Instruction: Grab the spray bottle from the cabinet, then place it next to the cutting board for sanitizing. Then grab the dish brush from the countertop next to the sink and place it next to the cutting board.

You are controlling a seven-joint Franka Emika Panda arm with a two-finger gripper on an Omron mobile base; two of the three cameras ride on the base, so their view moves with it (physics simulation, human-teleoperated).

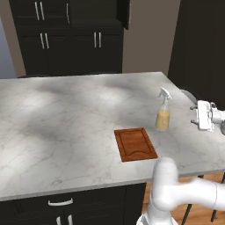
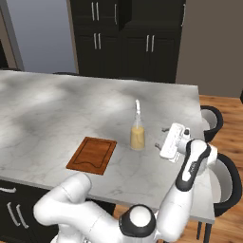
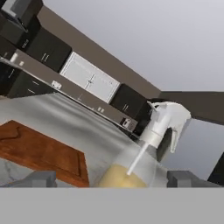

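Right base view shows your gripper (image 2: 161, 144) with its jaws spread wide and holding nothing, level with the spray bottle (image 2: 137, 132) and just to the right of it. The bottle stands upright on the white-marbled island (image 2: 47, 109), just beside the right edge of the cutting board (image 2: 92, 155), apart from it by a thin strip of marble. That half of the task looks done, so your step now, as I judge it, is to back away cleanly.

Pull the hand straight back from the bottle, along the line the fingers point, before you lift or swing; in the hand view the trigger head (image 3: 168, 120) sits above the right finger tip, so a sideways sweep could tip it.

Right of the bottle the island's edge is near, with dark stools (image 2: 211, 121) beyond it. Left of the board the marble lies open.
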